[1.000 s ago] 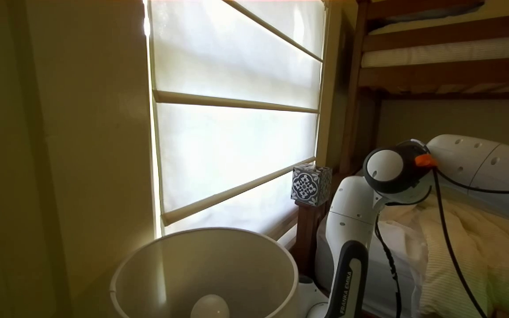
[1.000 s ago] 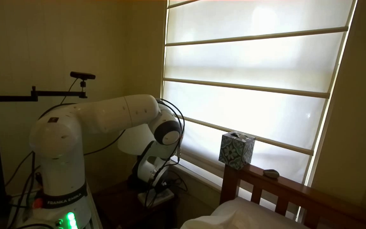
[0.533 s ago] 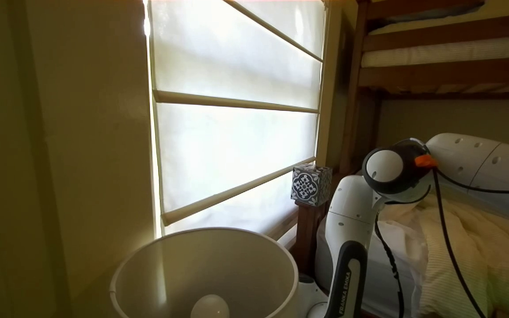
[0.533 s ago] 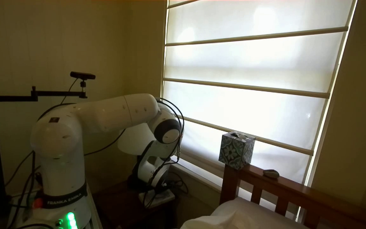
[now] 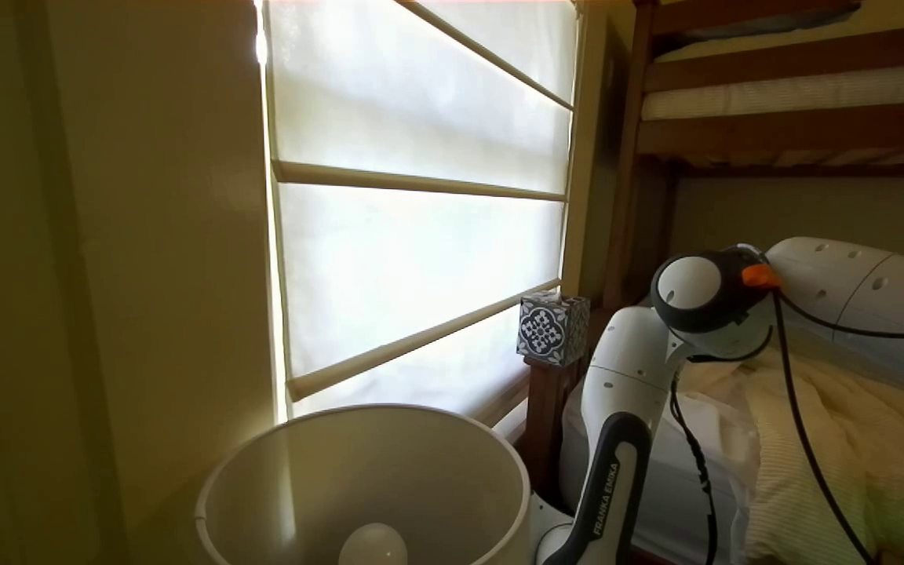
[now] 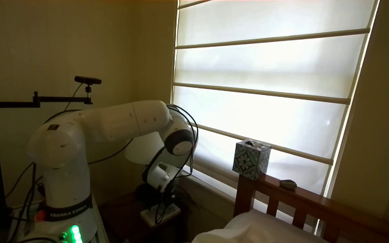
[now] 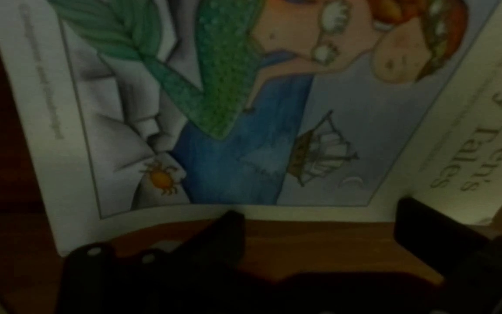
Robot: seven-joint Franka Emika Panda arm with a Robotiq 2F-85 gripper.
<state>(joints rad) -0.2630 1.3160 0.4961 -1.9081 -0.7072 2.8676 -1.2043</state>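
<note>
Claw [image 7: 320, 211] spread wide & empty (nr edge of mermaid bk [image 7: 242, 126], btw).

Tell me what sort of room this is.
Probably a bedroom, perhaps a child's: a wooden bunk bed stands there with a rumpled blanket on it, and the wrist view shows a mermaid-illustrated book.

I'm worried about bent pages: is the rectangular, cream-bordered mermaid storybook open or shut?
Shut: in the wrist view, the mermaid storybook lies cover up, picture and part of the title showing, no inside pages visible.
</note>
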